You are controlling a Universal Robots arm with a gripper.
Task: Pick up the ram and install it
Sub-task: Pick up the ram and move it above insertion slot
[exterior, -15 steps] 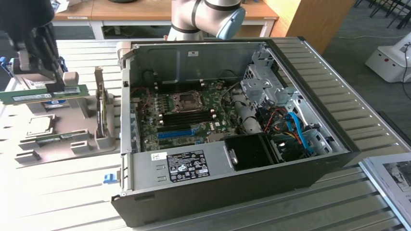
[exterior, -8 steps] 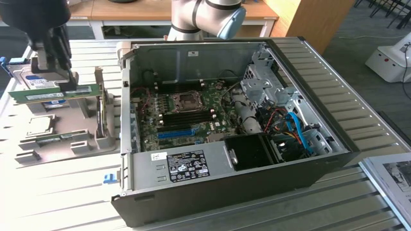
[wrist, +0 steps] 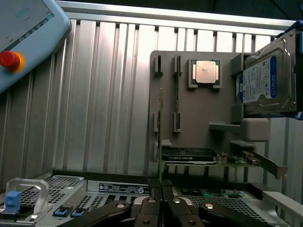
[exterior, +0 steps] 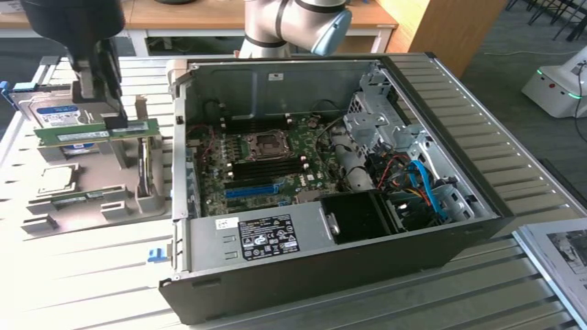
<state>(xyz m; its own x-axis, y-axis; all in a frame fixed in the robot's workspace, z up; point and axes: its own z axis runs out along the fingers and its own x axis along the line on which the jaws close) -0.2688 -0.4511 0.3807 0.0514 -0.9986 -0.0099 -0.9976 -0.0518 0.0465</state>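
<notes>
Fingers [wrist: 153, 210] clenched together on the ram [wrist: 160, 137], pinching it along one long edge. From the wrist view the stick is edge-on, a thin green line running straight out from the fingertips. Exterior view: ram [exterior: 92, 129] held level, broad face toward the camera, at the exterior view's left and close beside the open computer case [exterior: 303, 275]. Ram sits over the grey parts fixture [exterior: 87, 213]; cannot tell whether its lower edge touches the fixture's slot posts or hangs just clear of them. Behind the ram a hard drive [exterior: 46, 110] with a blue-white label stands upright in the fixture. A square silver processor [exterior: 55, 177] lies flat in its recess nearer the camera, and a second green stick [exterior: 71, 199] rests low in another slot. Wrist view gives the same fixture [wrist: 199, 118] with processor [wrist: 205, 72], hard drive [wrist: 265, 85] and a graphics card [wrist: 189, 154] along one edge. Case lies on its side, panel off, motherboard [exterior: 303, 180] exposed: black memory slots [exterior: 266, 167] beside the processor socket [exterior: 268, 143], bright blue slot strip [exterior: 249, 190] nearer the case's labelled wall. Pale arm [exterior: 293, 27] joint rises behind the case. Slatted metal tabletop [exterior: 92, 289] carries fixture and case. Teach pendant [wrist: 28, 38] with red button [wrist: 9, 60] lies on the slats, apart from the fixture.
</notes>
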